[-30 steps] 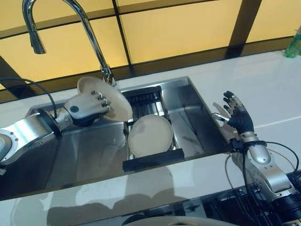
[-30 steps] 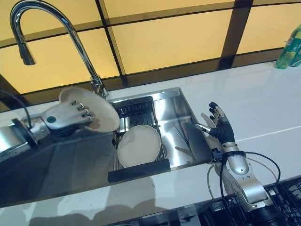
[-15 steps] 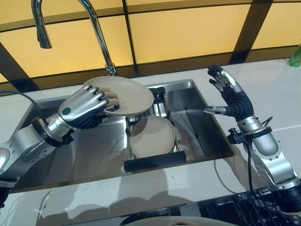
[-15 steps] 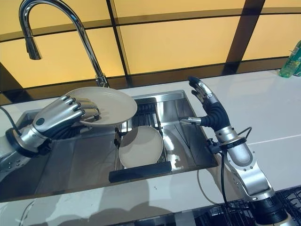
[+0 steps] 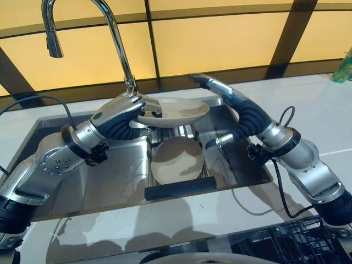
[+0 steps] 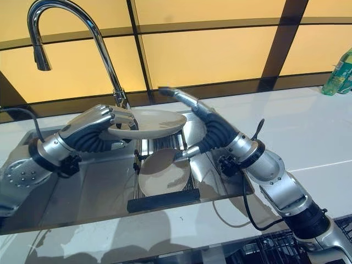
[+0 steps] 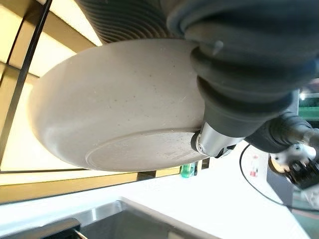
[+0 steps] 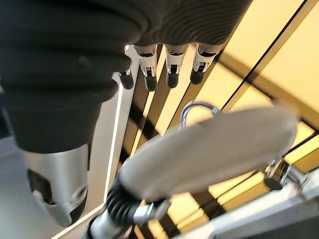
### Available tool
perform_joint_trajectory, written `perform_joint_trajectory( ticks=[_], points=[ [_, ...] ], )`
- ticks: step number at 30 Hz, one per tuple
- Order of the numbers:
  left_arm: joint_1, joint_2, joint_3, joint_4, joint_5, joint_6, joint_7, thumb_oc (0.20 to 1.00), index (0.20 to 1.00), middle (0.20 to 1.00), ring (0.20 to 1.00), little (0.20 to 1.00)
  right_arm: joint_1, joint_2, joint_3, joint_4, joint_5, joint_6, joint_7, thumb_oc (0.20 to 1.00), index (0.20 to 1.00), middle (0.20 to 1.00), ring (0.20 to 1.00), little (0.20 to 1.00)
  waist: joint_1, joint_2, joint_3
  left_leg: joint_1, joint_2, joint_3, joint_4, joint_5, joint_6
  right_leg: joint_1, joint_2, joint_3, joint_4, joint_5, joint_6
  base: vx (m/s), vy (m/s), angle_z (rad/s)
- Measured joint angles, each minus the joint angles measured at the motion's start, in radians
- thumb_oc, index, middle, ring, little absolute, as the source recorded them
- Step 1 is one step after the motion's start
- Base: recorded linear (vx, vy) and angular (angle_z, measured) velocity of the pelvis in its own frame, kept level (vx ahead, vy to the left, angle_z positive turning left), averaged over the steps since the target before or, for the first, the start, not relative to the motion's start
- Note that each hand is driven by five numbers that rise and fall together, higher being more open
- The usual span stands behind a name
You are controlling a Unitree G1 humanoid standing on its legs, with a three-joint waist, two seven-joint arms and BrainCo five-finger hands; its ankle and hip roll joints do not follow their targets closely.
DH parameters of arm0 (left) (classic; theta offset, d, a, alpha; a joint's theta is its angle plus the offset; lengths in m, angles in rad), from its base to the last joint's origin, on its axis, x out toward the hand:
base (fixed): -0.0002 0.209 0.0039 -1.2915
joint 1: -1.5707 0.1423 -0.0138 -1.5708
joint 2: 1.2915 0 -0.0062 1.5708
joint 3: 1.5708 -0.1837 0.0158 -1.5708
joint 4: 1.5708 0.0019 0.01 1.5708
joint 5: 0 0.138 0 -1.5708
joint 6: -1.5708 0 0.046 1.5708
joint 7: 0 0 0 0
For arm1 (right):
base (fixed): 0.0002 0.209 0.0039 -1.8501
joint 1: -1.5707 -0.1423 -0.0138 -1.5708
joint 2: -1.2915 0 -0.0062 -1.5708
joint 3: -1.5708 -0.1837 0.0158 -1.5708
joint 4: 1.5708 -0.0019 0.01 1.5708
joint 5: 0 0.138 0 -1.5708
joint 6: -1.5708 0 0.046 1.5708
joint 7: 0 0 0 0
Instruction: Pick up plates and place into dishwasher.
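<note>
Lifted clear of the sink (image 5: pixel 236 165) since a second ago: the plate (image 5: pixel 176 110), then held up on edge by the far left rim near the tap (image 5: pixel 113 33), now lies almost flat in the air above the middle of the basin, pinched at its left rim by the left hand (image 5: pixel 124 113), fingers curled over the top and thumb beneath. Carried rightward as well, toward the centre. Swung in from the right counter at the same time: the right hand (image 6: pixel 195 113), half a second ago raised and spread well apart from the plate, now reaching across the right end of the sink with straight fingers stretched out just past the plate's far right edge and thumb pointing down below it, spread wide and closed on nothing. Looks close to the rim there, though contact cannot be made out; in the right wrist view the plate (image 8: pixel 209 149) hangs between thumb and fingers with open space around it. Reads as a hand-over in the making, left to right, probably because the dishwasher rack (image 5: pixel 308 242) sits at the near right. Second plate (image 5: pixel 177 159) leaning in the rack (image 5: pixel 179 187) in the sink, untouched and yet to be collected. Nothing placed in the dishwasher so far, judging by the part in sight.
</note>
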Motion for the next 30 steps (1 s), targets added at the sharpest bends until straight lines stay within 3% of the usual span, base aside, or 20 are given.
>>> perform_joint_trajectory(
  ticks=[8, 20, 29, 30],
  points=[
    [-0.045, -0.041, -0.089, -0.061, -0.102, 0.033, -0.146, 0.200, 0.200, 0.200, 0.200, 0.200, -0.092, -0.003, 0.077, -0.017, -0.041, 0.000, -0.004, 1.000, 1.000, 1.000, 1.000, 1.000, 0.029, -0.006, -0.003, 0.000, -0.001, -0.001, 0.002, 0.000, 0.000, 0.001, 0.000, -0.001, 0.000, 0.000, 0.000, 0.00, 0.000, 0.00],
    [-0.048, -0.041, -0.089, -0.073, -0.196, 0.062, -0.182, 0.200, 0.200, 0.200, 0.200, 0.200, -0.100, -0.007, 0.077, -0.023, -0.110, 0.011, -0.012, 1.000, 1.000, 1.000, 1.000, 1.000, 0.054, -0.021, -0.008, -0.018, -0.007, -0.019, 0.011, 0.000, 0.000, 0.004, -0.002, -0.020, 0.000, -0.004, 0.004, 0.00, 0.006, 0.04],
    [-0.031, -0.040, -0.008, -0.110, -0.199, 0.053, -0.177, 0.200, 0.200, 0.200, 0.200, 0.200, -0.028, -0.095, -0.002, -0.045, -0.193, 0.102, -0.055, 1.000, 1.000, 1.000, 1.000, 1.000, 0.053, -0.026, -0.007, -0.018, -0.008, -0.021, 0.010, 0.000, 0.000, 0.004, -0.003, -0.022, 0.000, -0.005, 0.005, 0.00, 0.000, 0.00],
    [-0.027, -0.040, 0.005, -0.119, -0.199, 0.052, -0.177, 0.200, 0.200, 0.200, 0.200, 0.200, -0.018, -0.096, -0.016, -0.045, -0.193, 0.111, -0.061, 0.683, 0.683, 0.683, 0.683, 0.683, 0.053, -0.026, -0.007, -0.018, -0.008, -0.021, 0.010, 0.000, 0.000, 0.004, -0.003, -0.023, -0.001, -0.005, 0.005, 0.00, 0.000, 0.00]
  ],
)
